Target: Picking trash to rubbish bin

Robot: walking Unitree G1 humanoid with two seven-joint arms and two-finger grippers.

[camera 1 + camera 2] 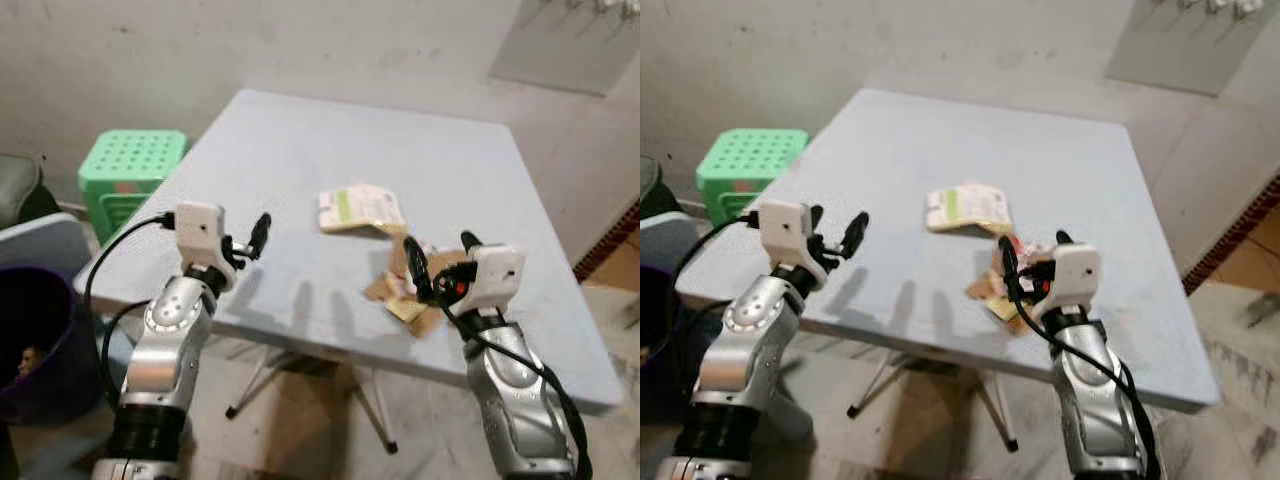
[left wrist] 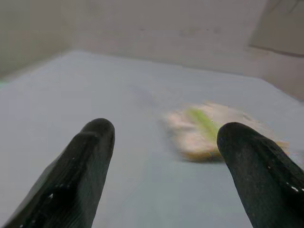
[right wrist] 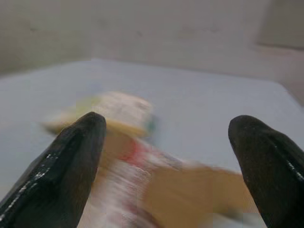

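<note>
Right pincer (image 1: 440, 265), spread wide and empty, hovers over the brown paper scraps (image 1: 400, 295) at lower right of centre on the tabletop (image 1: 300, 160): light, limp, crushable; pinch a raised edge; beyond, mid-frame, the pale wrapper (image 1: 360, 210).

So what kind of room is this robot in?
Probably a plain utility or back room in a home: a grey folding table strewn with trash wrappers, a green plastic stool, and a dark rubbish bin on a bare floor.

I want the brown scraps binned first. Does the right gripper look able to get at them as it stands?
Not yet. The right gripper hangs open but level, well above the brown scraps near the table edge, with nothing between them.
</note>
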